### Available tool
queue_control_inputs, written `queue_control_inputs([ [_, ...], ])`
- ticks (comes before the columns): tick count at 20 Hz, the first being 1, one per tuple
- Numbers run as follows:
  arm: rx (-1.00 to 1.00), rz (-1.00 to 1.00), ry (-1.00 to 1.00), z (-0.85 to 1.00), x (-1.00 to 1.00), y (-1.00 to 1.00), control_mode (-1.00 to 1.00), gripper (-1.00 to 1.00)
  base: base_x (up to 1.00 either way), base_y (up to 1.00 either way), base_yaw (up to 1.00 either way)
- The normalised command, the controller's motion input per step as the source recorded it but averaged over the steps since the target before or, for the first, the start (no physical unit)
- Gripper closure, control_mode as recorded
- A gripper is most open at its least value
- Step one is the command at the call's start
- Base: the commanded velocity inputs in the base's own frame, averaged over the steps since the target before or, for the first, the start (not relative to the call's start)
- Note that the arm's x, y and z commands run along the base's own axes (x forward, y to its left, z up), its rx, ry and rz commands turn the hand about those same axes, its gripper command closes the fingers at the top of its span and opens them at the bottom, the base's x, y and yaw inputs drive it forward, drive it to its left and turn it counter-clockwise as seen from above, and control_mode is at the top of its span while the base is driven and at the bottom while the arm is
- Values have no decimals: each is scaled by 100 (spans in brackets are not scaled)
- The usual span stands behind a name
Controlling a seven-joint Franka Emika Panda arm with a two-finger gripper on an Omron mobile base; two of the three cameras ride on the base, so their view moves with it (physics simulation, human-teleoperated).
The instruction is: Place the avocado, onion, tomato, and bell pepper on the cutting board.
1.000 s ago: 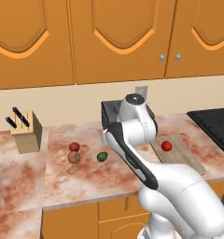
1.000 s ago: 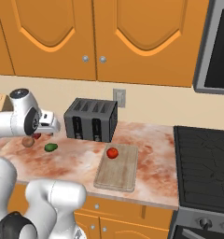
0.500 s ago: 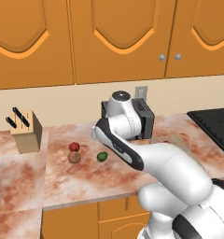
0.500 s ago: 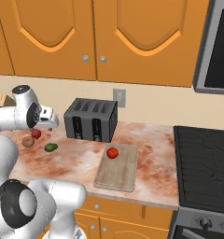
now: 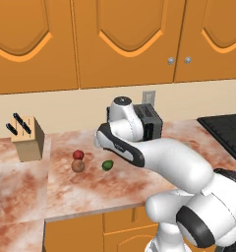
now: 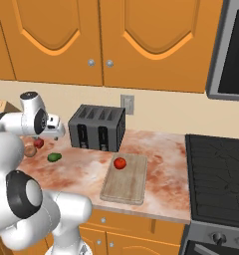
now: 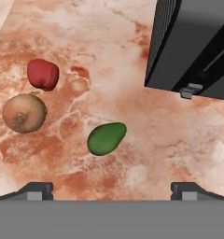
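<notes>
I see the gripper [image 7: 111, 189] with jaws wide apart above the avocado [image 7: 106, 138], near the onion [image 7: 24, 113].

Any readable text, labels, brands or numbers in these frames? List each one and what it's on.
None: no readable text in any view.
Toaster: plain dark faces, no brand or dial marks legible.
Stove: knobs at the front edge, no markings legible.
Knife block: plain wood, no logo.
Cutting board and cabinets: bare, no labels.
</notes>
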Motion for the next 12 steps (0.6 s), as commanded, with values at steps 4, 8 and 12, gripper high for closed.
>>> queue_control_inputs([
  [4,0,0,1,-10,9,11,-100,-100,0,0,0],
  [8,0,0,2,-14,10,7,-100,-100,0,0,0],
  [12,0,0,6,-25,11,1,-100,-100,0,0,0],
])
